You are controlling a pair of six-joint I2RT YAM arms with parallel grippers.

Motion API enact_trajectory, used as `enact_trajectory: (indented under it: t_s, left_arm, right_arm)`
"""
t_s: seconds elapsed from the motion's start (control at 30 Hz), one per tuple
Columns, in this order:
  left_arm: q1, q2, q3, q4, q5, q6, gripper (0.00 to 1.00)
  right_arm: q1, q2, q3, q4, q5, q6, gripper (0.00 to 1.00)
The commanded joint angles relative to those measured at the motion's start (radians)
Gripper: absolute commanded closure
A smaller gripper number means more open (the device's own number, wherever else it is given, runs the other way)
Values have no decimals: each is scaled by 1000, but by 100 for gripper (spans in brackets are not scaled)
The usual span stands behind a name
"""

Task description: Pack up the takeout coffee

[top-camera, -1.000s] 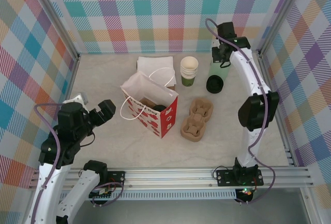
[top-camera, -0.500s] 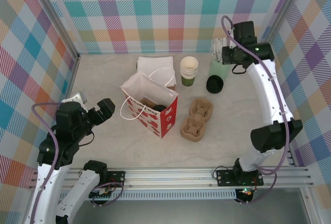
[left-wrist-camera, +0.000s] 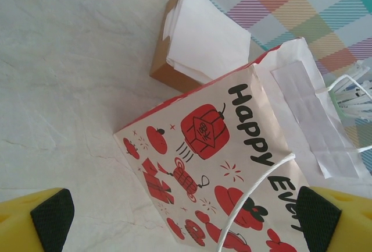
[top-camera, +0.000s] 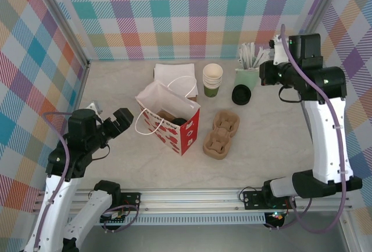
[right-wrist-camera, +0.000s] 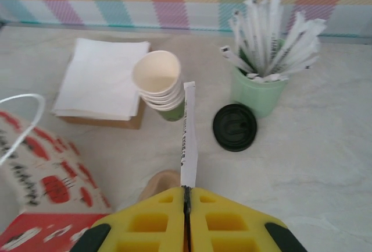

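The right gripper [right-wrist-camera: 186, 197] is pinching a thin white stick packet [right-wrist-camera: 188, 141], its jaws pressed together on the packet's near end so that the rest is sticking straight out ahead of the fingers. Beyond the packet's far tip, the stack of green cups [right-wrist-camera: 158, 83] is standing beside a pile of white napkins [right-wrist-camera: 99, 80]. To the right, the pale green cup of sticks [right-wrist-camera: 260, 92] is sitting near the back wall.

A loose black lid is lying on the table just in front of that cup. From this angle the lid is showing clearly, with no cup beneath.

The step in hand appears to be adding this packet to the paper bag [top-camera: 168, 118], which is standing open well to the left. Doing it well calls for:

- a firm pinch during travel, since so little of the packet is gripped
- a path passing above the cup stack and the bag's white handles
- letting go only once the packet is pointing down into the mouth

The left gripper [left-wrist-camera: 186, 211] is hanging with its fingers wide apart beside the bag's printed face, well placed to steady it.
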Motion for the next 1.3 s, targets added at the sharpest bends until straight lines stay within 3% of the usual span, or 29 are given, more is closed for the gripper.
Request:
enact_trajectory:
  t_s: [0.0,0.3,0.73,0.97,1.13,1.2,1.27]
  left_arm:
    - [10,-1,28,30,26,-53,0]
    - [10,9,27,3,31,-88,0]
    - [10,89,0,-54,-2,-184,3]
    - [10,128,-86,-2,45,-196,3]
    - [10,176,-137,90,128,-240,3]
    - [10,189,-149,101,124,-242,3]
    - [12,198,-161,108,120,-245,3]
  right_arm:
    - [-6,-42,42,-46,-190,0,91]
    - [29,-77,58,37,-548,79,93]
    - [433,133,163,-8,-256,22,93]
    - [541,306,249,-26,-198,-6,92]
    - [576,453,331,-28,-247,-2,90]
    - [579,504,372,-35,-285,1,87]
    - [579,534,401,-38,-291,6,77]
